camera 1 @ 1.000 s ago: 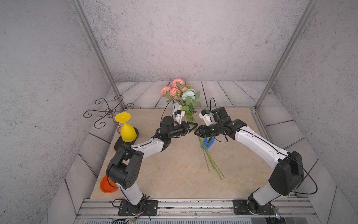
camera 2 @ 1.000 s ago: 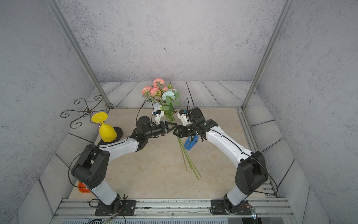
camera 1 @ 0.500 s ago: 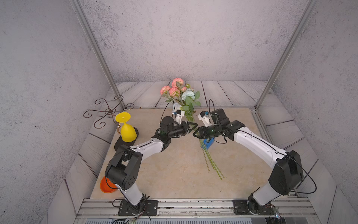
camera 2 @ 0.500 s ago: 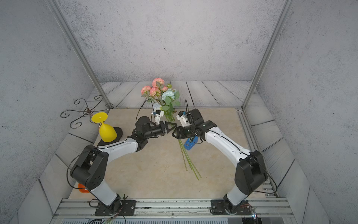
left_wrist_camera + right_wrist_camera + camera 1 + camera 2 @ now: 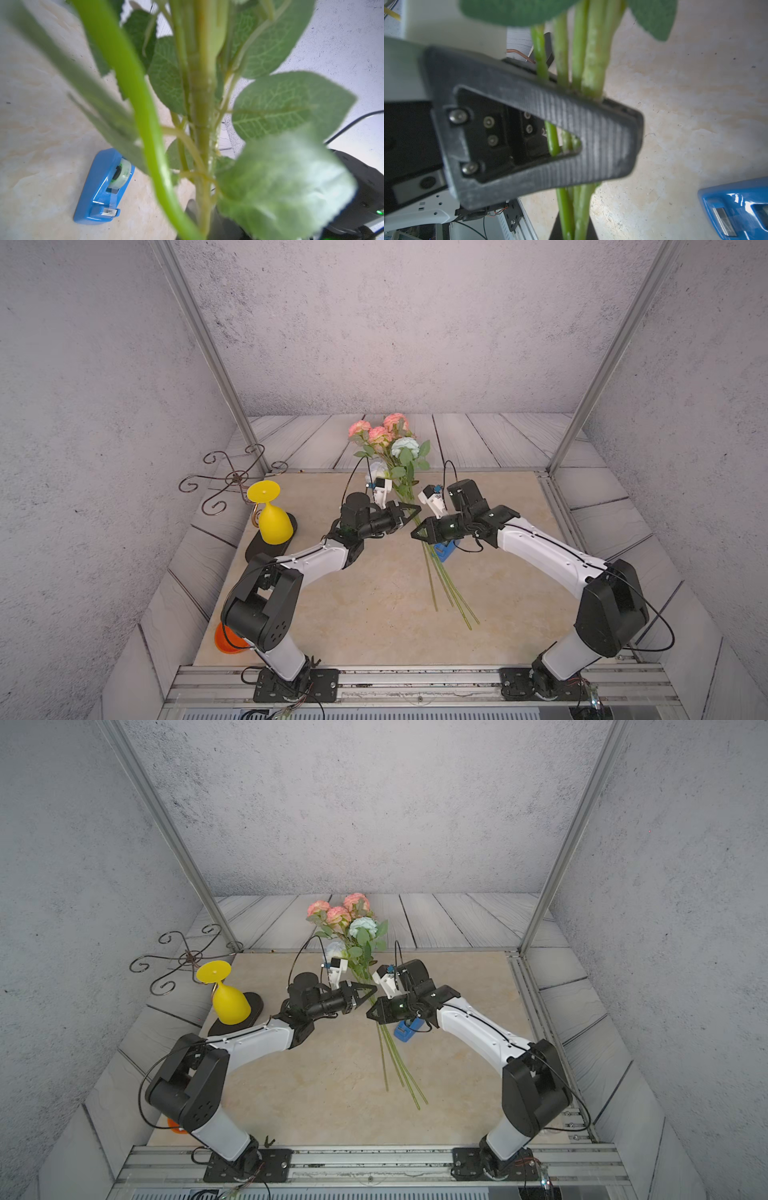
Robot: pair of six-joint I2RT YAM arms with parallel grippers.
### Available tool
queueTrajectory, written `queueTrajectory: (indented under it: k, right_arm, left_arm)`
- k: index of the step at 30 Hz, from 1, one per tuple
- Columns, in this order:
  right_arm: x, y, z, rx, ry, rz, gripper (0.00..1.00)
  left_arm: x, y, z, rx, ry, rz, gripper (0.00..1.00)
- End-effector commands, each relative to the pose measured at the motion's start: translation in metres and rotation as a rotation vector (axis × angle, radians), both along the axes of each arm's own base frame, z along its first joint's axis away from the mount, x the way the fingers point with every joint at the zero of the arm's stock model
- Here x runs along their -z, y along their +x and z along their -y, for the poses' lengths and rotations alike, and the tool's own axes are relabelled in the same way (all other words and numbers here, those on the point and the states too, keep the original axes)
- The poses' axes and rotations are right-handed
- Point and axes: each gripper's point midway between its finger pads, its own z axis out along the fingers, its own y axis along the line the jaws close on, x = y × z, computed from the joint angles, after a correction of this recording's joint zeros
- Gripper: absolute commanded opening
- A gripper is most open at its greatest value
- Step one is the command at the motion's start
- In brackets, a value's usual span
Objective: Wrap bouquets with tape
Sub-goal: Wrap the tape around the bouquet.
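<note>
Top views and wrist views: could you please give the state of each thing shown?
bouquet, gripped at the stems, blooms raised
left gripper, shut on bouquet
right gripper, shut on bouquet
tape dispenser, resting on the table, untouched
yellow goblet, upside down

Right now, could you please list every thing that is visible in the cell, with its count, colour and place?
bouquet: one; pink and pale blue blooms, green stems; middle of the table, blooms toward the back wall.
tape dispenser: one; blue, pale roll; on the table beside the stems, under the right arm.
goblet: one; yellow; upside down on the base, left side.
base: one; black, oval; left side of the table.
wire stand: one; dark, scrolled; behind the goblet.
orange object: one; near left corner, mostly hidden, kind unclear.
table: one; beige.
left gripper: one; black; shut on the bouquet's stems.
right gripper: one; black; shut on the stems, next to the left one.
</note>
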Motion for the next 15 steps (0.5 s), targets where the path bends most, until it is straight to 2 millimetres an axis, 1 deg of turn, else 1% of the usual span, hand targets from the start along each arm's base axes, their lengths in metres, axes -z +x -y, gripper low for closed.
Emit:
queueTrajectory:
  k: [1, 2, 3, 4, 6, 7, 8, 9, 11, 12, 13, 15]
  right_arm:
    - [0.003, 0.002, 0.001, 0.018, 0.000, 0.006, 0.00]
    - [0.005, 0.002, 0.002, 0.021, -0.012, 0.012, 0.00]
    - [0.009, 0.002, 0.005, 0.026, -0.030, 0.012, 0.00]
    - [0.014, 0.003, 0.006, 0.035, -0.047, 0.009, 0.00]
    - [0.031, 0.006, 0.005, 0.047, -0.081, -0.013, 0.00]
    - [0.039, 0.008, 0.004, 0.053, -0.098, -0.024, 0.00]
    - [0.047, 0.010, 0.001, 0.058, -0.105, -0.031, 0.00]
    - [0.054, 0.013, -0.001, 0.071, -0.111, -0.030, 0.00]
    - [0.067, 0.015, -0.008, 0.076, -0.142, -0.038, 0.00]
    - [0.073, 0.015, -0.014, 0.070, -0.152, -0.042, 0.00]
    - [0.078, 0.015, -0.019, 0.063, -0.159, -0.045, 0.00]
    - [0.095, 0.014, -0.029, 0.054, -0.189, -0.065, 0.00]
  left_arm:
    - [-0.029, -0.012, -0.002, 0.012, -0.040, 0.121, 0.00]
    - [-0.028, -0.013, -0.003, 0.010, -0.035, 0.123, 0.00]
    - [-0.024, -0.013, -0.003, 0.007, -0.020, 0.115, 0.04]
    - [-0.019, -0.012, -0.007, -0.012, 0.005, 0.099, 0.16]
    - [-0.003, -0.009, -0.028, -0.114, 0.107, 0.036, 0.49]
    - [0.011, -0.007, -0.042, -0.176, 0.188, -0.008, 0.61]
    - [0.022, -0.008, -0.058, -0.243, 0.280, -0.039, 0.91]
    - [0.027, -0.010, -0.074, -0.292, 0.352, -0.048, 0.97]
    - [0.043, -0.017, -0.102, -0.350, 0.463, -0.119, 0.97]
    - [0.048, -0.020, -0.112, -0.364, 0.492, -0.149, 0.97]
    - [0.051, -0.024, -0.118, -0.368, 0.505, -0.163, 0.97]
    - [0.057, -0.029, -0.128, -0.391, 0.508, -0.179, 0.97]
